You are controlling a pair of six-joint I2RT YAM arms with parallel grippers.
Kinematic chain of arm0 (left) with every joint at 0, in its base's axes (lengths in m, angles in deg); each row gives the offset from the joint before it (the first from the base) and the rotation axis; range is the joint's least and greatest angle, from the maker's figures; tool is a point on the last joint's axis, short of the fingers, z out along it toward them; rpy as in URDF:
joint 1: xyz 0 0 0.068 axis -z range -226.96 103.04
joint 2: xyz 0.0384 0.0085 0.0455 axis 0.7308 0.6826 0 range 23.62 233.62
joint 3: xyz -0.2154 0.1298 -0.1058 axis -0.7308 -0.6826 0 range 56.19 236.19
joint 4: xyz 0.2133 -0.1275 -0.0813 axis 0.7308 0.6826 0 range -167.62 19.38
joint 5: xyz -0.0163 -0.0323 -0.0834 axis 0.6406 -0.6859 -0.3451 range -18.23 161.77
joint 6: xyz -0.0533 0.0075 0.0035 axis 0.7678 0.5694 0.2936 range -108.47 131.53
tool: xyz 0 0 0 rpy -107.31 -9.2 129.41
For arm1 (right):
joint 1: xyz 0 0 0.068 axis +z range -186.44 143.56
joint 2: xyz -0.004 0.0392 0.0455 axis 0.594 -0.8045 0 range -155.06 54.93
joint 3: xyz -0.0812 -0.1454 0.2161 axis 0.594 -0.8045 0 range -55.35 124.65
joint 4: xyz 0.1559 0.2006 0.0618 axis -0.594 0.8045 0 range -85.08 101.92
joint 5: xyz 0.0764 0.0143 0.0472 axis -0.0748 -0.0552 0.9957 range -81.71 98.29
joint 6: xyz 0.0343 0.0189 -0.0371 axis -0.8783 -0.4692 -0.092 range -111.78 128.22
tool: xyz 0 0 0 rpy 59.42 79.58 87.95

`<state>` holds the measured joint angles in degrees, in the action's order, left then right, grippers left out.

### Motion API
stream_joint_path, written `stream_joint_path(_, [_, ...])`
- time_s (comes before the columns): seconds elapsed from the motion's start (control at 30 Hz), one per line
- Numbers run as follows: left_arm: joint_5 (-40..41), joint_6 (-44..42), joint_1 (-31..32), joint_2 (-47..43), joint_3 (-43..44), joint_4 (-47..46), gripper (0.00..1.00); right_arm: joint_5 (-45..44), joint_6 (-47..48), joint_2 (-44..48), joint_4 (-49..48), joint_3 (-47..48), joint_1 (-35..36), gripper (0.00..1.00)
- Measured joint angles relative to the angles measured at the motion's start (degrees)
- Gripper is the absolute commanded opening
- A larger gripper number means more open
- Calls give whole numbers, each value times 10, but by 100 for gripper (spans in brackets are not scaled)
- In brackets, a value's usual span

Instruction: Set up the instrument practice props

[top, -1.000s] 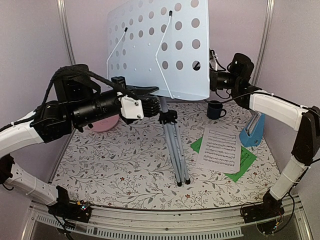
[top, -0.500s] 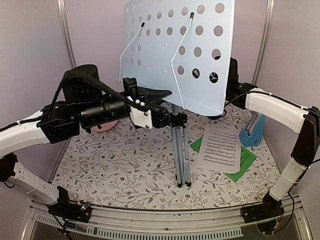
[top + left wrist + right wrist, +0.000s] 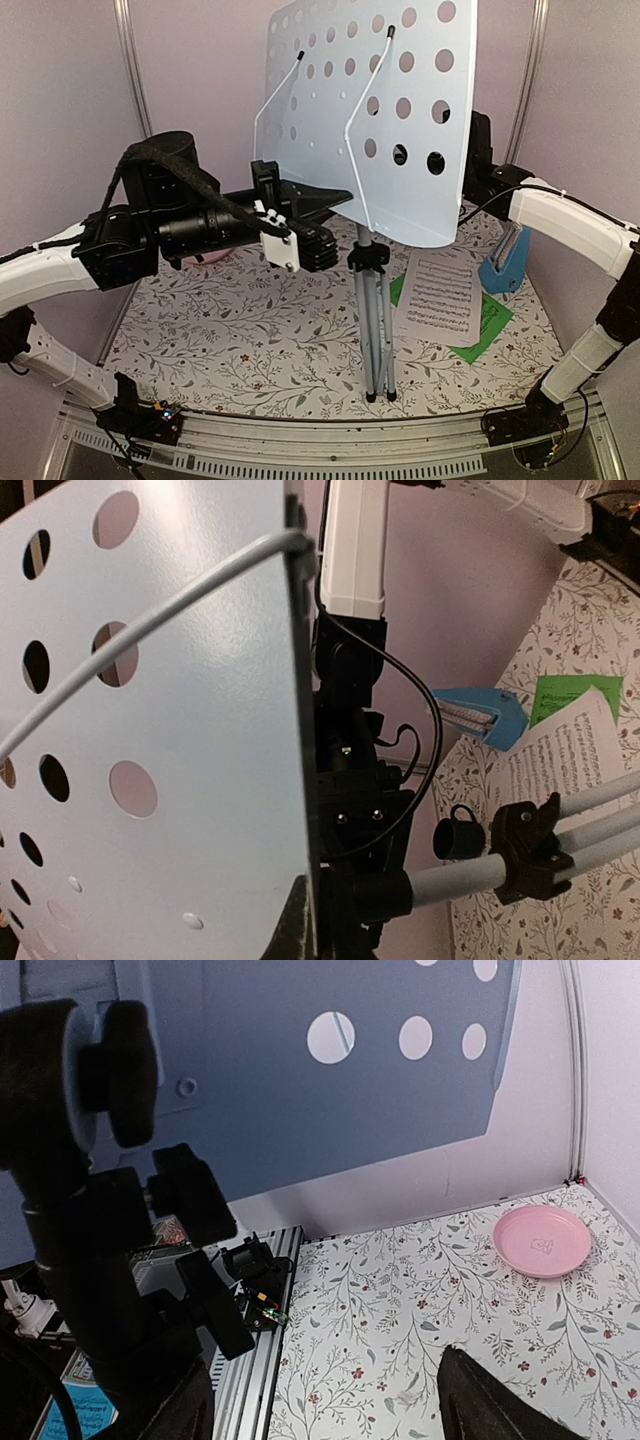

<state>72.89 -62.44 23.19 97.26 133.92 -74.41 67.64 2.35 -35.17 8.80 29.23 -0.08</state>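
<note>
The pale perforated music stand (image 3: 390, 110) rises near upright at mid table, its silver tripod (image 3: 375, 320) folded with feet on the cloth. My left gripper (image 3: 325, 235) is shut on the stand at the desk's lower edge, seen edge-on in the left wrist view (image 3: 150, 730). My right gripper (image 3: 330, 1410) is behind the desk, open, with the stand's black neck joint (image 3: 90, 1160) beside its left finger. White sheet music (image 3: 437, 298) lies on a green page (image 3: 487, 325) at the right. The blue metronome (image 3: 505, 262) stands beyond them.
A pink plate (image 3: 540, 1240) sits at the back left of the floral cloth. A dark mug (image 3: 458, 835) stands behind the stand, hidden in the top view. Lilac walls close in the table, and the metal rail (image 3: 330, 440) runs along its near edge.
My left gripper has swung the stand from a lean toward upright and moved it right, the tripod feet shifting right. The right arm now sits behind the desk, which hides the mug.
</note>
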Motion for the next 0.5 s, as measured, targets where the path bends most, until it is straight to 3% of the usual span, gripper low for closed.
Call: stream_joint_path(0.5, [4,-1,1,0,-4,-4,0,36,-18,53,-37,-37,-8,76])
